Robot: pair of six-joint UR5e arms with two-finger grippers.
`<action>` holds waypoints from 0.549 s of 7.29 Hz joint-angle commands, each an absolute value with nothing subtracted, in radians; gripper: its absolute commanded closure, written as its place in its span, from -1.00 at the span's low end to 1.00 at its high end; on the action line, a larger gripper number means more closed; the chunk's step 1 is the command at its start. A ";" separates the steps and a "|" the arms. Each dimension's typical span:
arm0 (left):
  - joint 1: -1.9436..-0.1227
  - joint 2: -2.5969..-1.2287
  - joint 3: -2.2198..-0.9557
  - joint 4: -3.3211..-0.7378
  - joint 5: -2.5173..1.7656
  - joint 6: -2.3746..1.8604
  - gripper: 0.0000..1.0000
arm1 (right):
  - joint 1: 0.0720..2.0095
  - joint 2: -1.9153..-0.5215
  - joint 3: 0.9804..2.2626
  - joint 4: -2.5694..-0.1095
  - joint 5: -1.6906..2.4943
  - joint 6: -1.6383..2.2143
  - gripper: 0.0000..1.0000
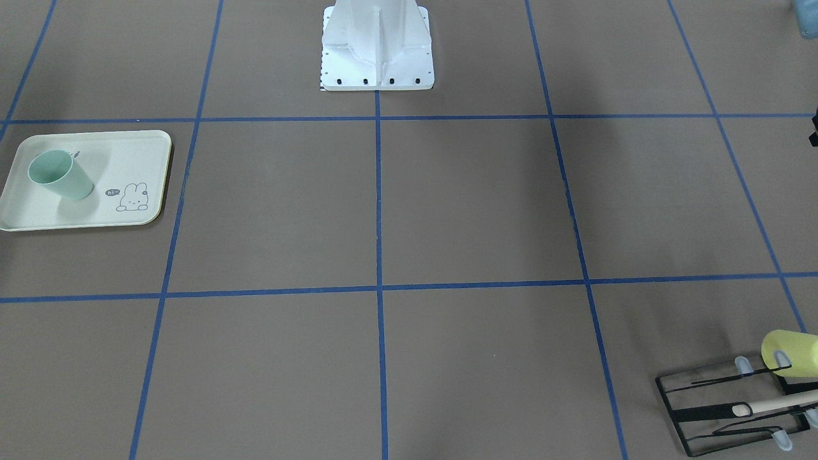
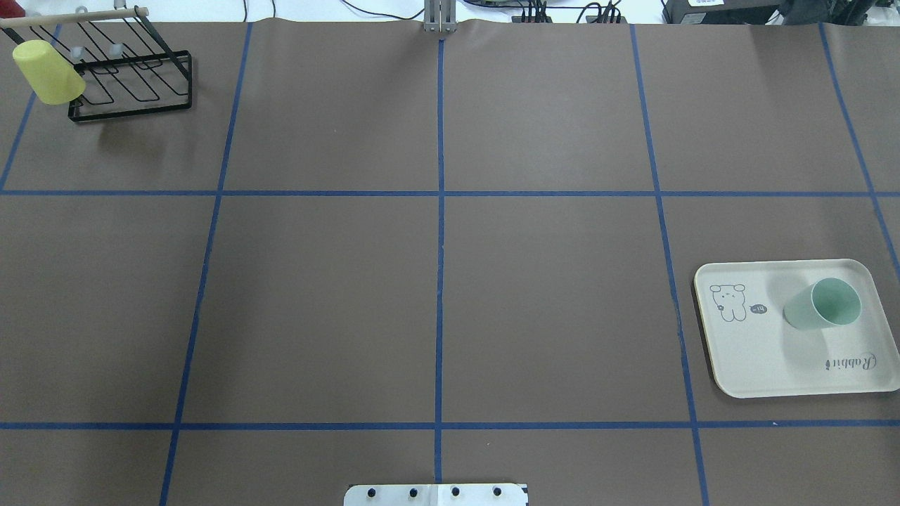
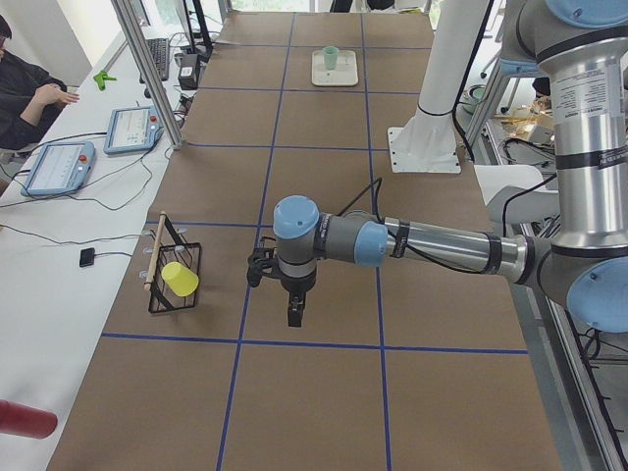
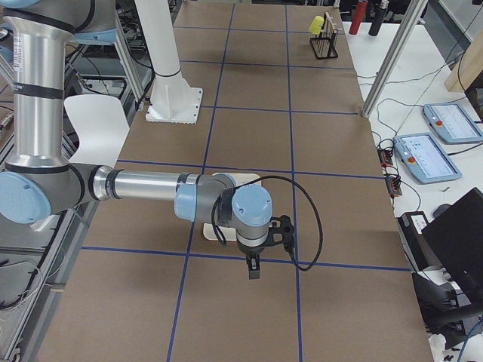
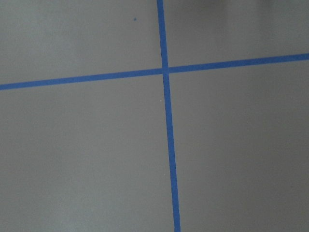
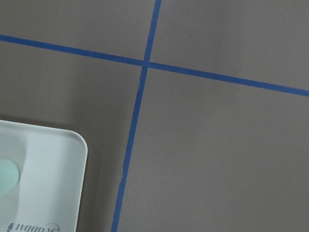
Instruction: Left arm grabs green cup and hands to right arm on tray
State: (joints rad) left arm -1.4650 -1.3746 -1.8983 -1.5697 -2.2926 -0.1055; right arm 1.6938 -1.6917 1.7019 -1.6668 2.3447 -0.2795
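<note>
The green cup [image 1: 61, 176] stands upright, mouth up, on the cream tray [image 1: 137, 153], at the table's right side in the overhead view: cup [image 2: 826, 306], tray [image 2: 766, 365]. No gripper touches it. My left gripper [image 3: 293, 316] hangs above bare table over a blue tape cross, far from the cup; I cannot tell whether it is open or shut. My right gripper [image 4: 254, 271] hangs just off the tray's corner [image 4: 249, 179]; I cannot tell its state either. The right wrist view shows the tray corner [image 6: 48, 179] and a sliver of the cup [image 6: 7, 176].
A pale yellow cup [image 2: 48, 63] hangs on a black wire rack [image 2: 133, 88] at the far left corner, near my left gripper in the left view [image 3: 180, 280]. The white base plate [image 1: 377, 70] sits midway along the table's edge. An operator and tablets [image 3: 59, 162] are beside the table.
</note>
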 commanded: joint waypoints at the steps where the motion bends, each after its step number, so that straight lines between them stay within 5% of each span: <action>1: -1.534 -1.321 -1.942 -1.563 -2.365 0.013 -1.00 | 1.640 -1.683 1.686 -1.664 2.344 -0.241 -0.99; 4: -1.592 -1.359 -1.922 -1.525 -2.338 0.025 -1.00 | 1.617 -1.652 1.680 -1.664 2.342 -0.206 -0.99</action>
